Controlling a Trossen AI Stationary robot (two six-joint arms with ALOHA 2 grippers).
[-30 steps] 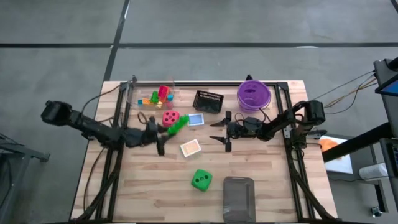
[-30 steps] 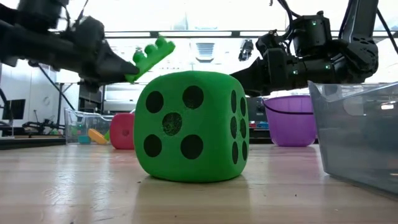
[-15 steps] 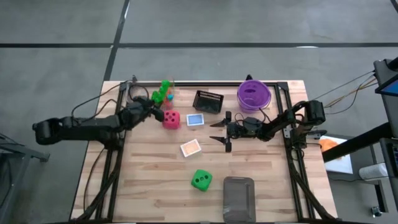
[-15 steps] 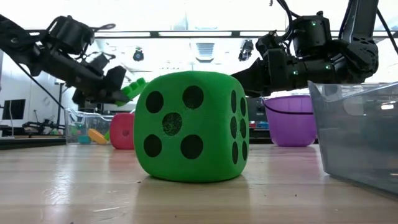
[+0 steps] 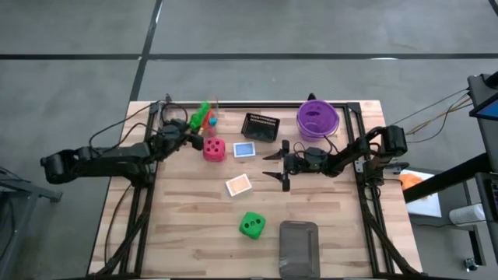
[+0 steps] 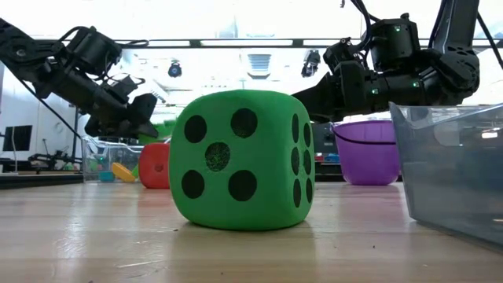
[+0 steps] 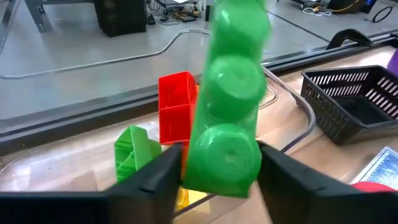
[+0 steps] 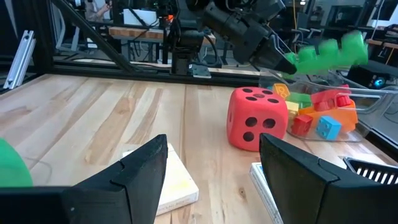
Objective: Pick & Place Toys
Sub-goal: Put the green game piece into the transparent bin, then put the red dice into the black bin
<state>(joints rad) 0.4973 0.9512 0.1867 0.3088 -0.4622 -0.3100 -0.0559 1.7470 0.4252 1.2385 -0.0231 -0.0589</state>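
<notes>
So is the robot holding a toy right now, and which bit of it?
Yes. The left gripper holds the long green brick by one end, above the clear bin of bricks. The right gripper is open and holds nothing.

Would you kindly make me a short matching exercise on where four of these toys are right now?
Things:
1. green brick
2. red die
3. green die
4. red brick

Places:
a. inside the clear bin
b. between the left claw's fingers, over the clear bin
c. on the table, next to the clear bin
d. on the table, left of the grey container

Pairs: 1-b, 2-c, 3-d, 4-a
</notes>
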